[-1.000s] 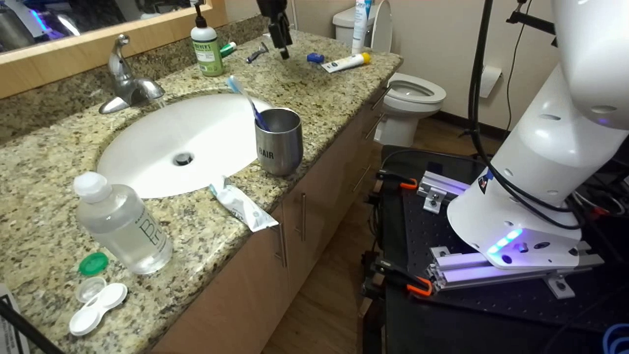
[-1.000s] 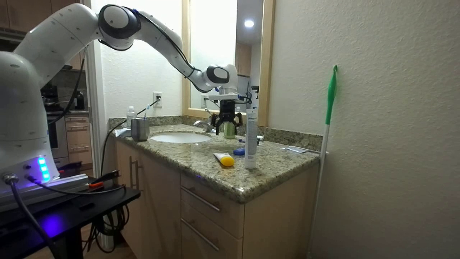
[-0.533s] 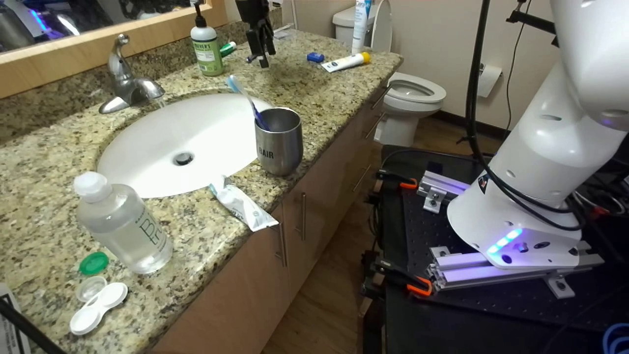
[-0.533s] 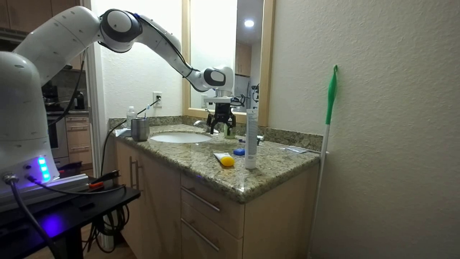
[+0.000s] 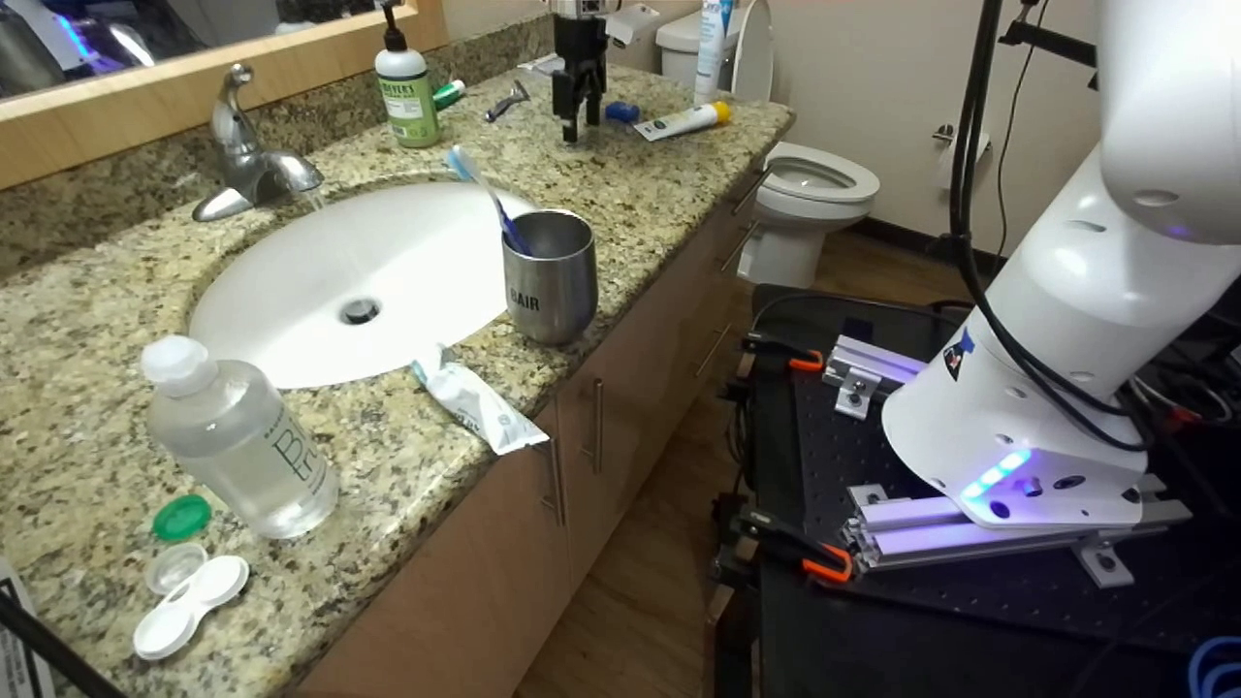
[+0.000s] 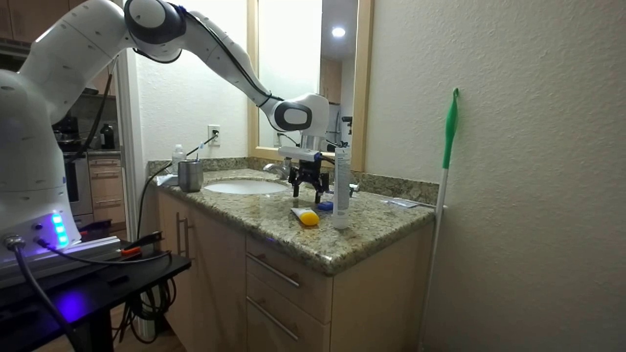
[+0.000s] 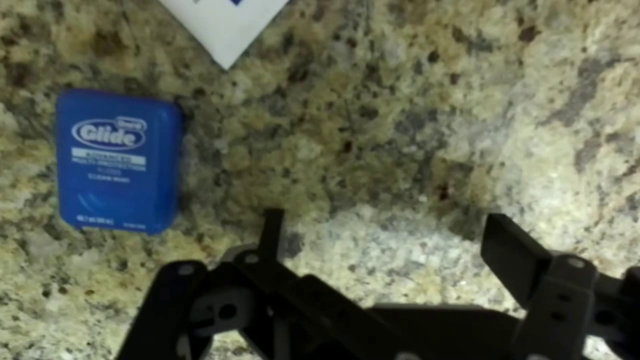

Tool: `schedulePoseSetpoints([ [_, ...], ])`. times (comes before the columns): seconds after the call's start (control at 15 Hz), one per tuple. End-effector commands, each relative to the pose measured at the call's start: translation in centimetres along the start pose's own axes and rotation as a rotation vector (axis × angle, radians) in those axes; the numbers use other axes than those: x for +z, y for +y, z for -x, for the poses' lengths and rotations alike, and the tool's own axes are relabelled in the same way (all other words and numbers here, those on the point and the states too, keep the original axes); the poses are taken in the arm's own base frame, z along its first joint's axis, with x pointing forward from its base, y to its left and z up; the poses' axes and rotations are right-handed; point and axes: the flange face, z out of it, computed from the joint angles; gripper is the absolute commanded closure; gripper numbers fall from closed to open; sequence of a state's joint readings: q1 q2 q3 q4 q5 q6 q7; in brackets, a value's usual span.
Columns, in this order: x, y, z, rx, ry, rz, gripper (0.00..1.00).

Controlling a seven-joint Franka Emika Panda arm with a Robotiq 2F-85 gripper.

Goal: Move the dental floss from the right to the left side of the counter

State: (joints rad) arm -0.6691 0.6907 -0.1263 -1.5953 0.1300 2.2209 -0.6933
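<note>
The dental floss is a flat blue case [image 7: 117, 162] lying face up on the granite counter at left in the wrist view. It also shows in both exterior views [image 5: 621, 112] [image 6: 325, 206], on the end of the counter [image 5: 669, 179] near the toilet. My gripper [image 7: 382, 215] is open, with only bare granite between its fingers. In the wrist view the floss is left of and above the left finger, apart from it. In both exterior views the gripper [image 5: 582, 128] [image 6: 307, 198] points down just above the counter, close beside the floss.
A white-and-yellow tube [image 5: 684, 122] lies by the floss; a tall white tube [image 6: 342, 190] stands near. A razor [image 5: 507, 101] and soap bottle [image 5: 408, 102] are toward the mirror. The sink [image 5: 291, 330], metal cup [image 5: 551, 281], white tube [image 5: 475, 399] and clear bottle [image 5: 247, 451] lie farther along.
My gripper first moved away from the floss, then back toward it and lower, and is now beside it and slightly tilted. The floss has not moved.
</note>
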Motion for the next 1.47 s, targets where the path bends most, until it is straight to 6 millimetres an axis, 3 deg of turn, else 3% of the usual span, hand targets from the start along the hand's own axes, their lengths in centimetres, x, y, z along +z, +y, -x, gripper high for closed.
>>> schedulePoseSetpoints([
  [0.0, 0.2, -1.2, -0.8, 0.01, -0.02, 0.041, 0.0],
  [0.2, -0.9, -2.2, -0.9, 0.06, -0.002, 0.1, 0.0],
  [0.47, -0.9, -1.4, 0.4, 0.168, 0.042, 0.137, 0.0],
  [0.8, -0.7, 1.4, 4.6, 0.226, 0.084, 0.138, 0.0],
  [1.07, -3.2, 2.5, 6.6, 0.147, 0.108, 0.117, 0.0],
  [1.4, -6.1, 2.6, 6.5, 0.134, 0.124, 0.091, 0.0],
])
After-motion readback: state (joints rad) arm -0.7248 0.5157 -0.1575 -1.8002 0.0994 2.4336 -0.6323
